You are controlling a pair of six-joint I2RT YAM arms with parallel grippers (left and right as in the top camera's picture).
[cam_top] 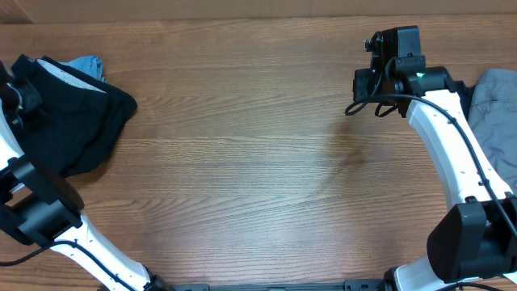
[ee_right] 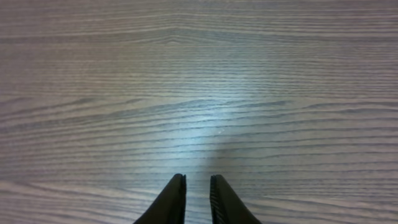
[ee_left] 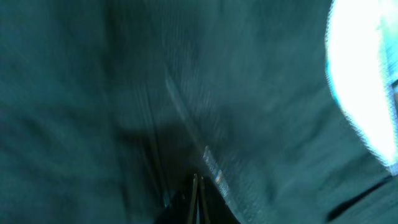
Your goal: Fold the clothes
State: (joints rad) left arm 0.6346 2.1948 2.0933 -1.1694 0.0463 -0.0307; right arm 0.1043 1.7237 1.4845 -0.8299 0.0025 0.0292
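The clothes lie in two places. A large black garment (cam_top: 69, 121) with a pale inner lining (cam_top: 71, 78) is bunched at the table's far left, and light-blue denim (cam_top: 89, 64) peeks out behind it. A grey garment (cam_top: 494, 113) lies at the right edge. In the blurred left wrist view, dark fabric (ee_left: 124, 93) fills the frame. My left gripper (ee_left: 197, 182) has its jaws pressed together on a fold of that fabric. My right gripper (ee_right: 198, 180) hovers over bare wood at the back right, jaws slightly apart with nothing between them.
The wooden table (cam_top: 258, 162) stretches between the two piles. My right arm (cam_top: 440, 137) curves along the right side next to the grey garment. My left arm (cam_top: 48, 210) rises from the front left corner.
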